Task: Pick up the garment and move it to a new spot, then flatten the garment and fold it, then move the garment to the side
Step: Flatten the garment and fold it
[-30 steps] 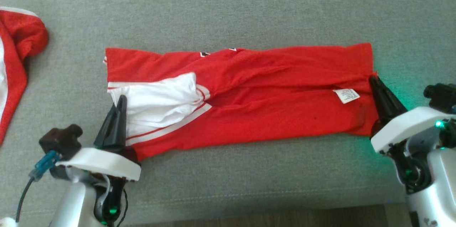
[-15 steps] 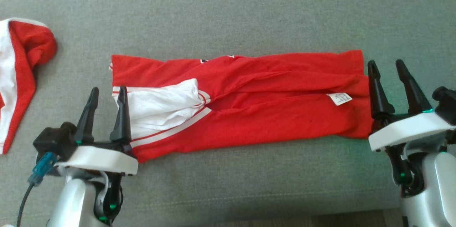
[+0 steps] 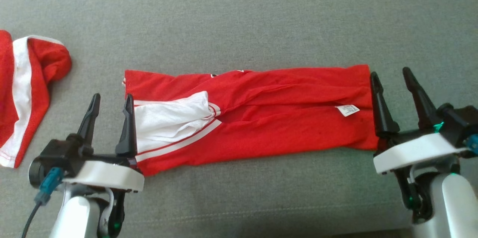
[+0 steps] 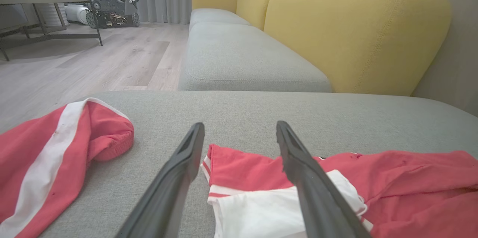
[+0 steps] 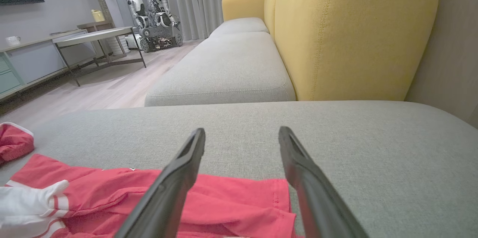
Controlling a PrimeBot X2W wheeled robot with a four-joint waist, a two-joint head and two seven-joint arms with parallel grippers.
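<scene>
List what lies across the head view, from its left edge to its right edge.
A red-and-white cloth → left pincer, open → long red garment, its white panel toward the left end and its white label toward the right end → right pincer, open.

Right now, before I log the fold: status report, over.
Left gripper open at garment's left end. Right gripper open at its right end. Garment lies in a long strip on grey cushion. Second red garment apart, far left.
</scene>
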